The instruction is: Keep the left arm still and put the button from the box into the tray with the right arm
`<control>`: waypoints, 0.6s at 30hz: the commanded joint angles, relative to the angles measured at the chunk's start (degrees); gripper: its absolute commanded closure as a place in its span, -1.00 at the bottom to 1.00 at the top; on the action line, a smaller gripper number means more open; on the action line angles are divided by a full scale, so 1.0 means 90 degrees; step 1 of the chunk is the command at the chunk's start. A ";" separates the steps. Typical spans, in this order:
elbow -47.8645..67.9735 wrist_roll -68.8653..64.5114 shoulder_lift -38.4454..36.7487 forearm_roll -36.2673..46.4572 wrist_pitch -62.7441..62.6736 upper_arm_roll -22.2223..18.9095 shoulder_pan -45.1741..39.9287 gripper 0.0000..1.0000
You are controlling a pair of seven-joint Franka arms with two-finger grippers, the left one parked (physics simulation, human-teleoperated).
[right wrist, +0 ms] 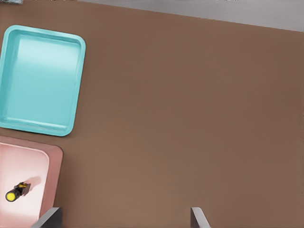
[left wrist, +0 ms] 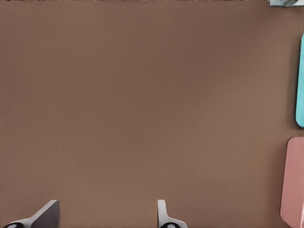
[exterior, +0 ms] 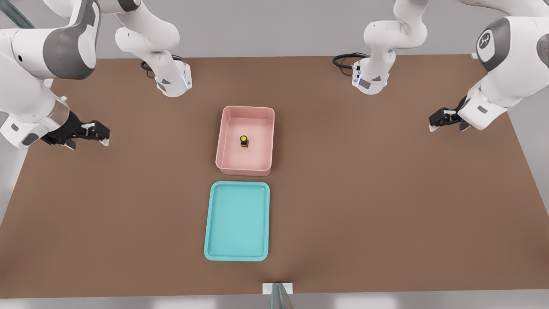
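Since nothing's in hand at this point, I'm basically at the start line. Going left to right in the front view: my right arm [exterior: 30, 86] comes in from the front view's left, and its gripper [exterior: 103, 135] hangs over bare table [exterior: 386, 206], roughly at 9 o'clock from the box and well apart from it. From the wrist cam the two fingers [right wrist: 50, 219] are spread wide with only brown tabletop between them, so the jaws are fully apart and holding nothing. That makes sense to me: spread and off to the side means I can swing in over the box wall without clipping it.

Next over is the tray [exterior: 238, 223], turquoise and shallow, lying flat with nothing in it. It's just beside the box [exterior: 223, 141], which sits at the tray's 12 o'clock with a thin strip of table between them. Short hop between the two, so I reckon the carry is the easy part.

The button [exterior: 243, 141] stands upright near the middle of the pink box floor, yellow cap up, clear of all four walls. Good spot for it, since the fingers have room on either side. My guess is the fiddly bit is coming down inside those tall walls and pinching something that tiny without knocking it over.
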 commanded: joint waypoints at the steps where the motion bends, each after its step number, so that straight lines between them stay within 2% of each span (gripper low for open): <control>1: 0.0002 -0.0025 -0.0008 -0.0003 0.0243 -0.0003 0.0024 -1.00; 2: -0.0008 -0.0025 -0.0008 0.0007 0.0233 0.0016 0.0033 -1.00; 3: -0.0066 0.0073 -0.0028 0.0056 -0.0020 0.0026 0.0804 -1.00; 4: -0.0164 0.0997 0.0158 -0.0110 -0.0050 0.0007 0.2737 -1.00; 5: -0.0056 0.2924 0.0470 -0.0227 0.0009 0.0007 0.3879 -1.00; 6: -0.0125 0.1820 0.0695 0.0015 0.0009 0.0095 0.4242 -1.00; 7: -0.0027 0.3039 0.0685 0.0221 -0.0031 0.0143 0.4408 -1.00; 8: 0.0012 0.4037 0.0685 0.0212 -0.0001 0.0437 0.4662 -1.00; 9: -0.0270 0.4427 0.0646 0.0290 0.0213 0.0446 0.4819 -1.00; 10: -0.1694 0.5511 0.0344 0.0144 0.1519 0.2095 0.3687 -1.00; 11: -0.2888 0.6030 0.0255 -0.0061 0.3054 0.2224 0.3618 -1.00; 14: -0.2996 0.6634 0.1310 -0.0374 0.3992 0.1911 0.3637 -1.00; 15: -0.3151 0.6840 0.1369 -0.0442 0.4353 0.1843 0.3637 -1.00; 16: -0.3591 0.7737 0.1310 -0.0520 0.5115 0.1823 0.3725 -1.00; 18: -0.4793 0.8022 0.1027 -0.0784 0.6337 0.1784 0.3676 -1.00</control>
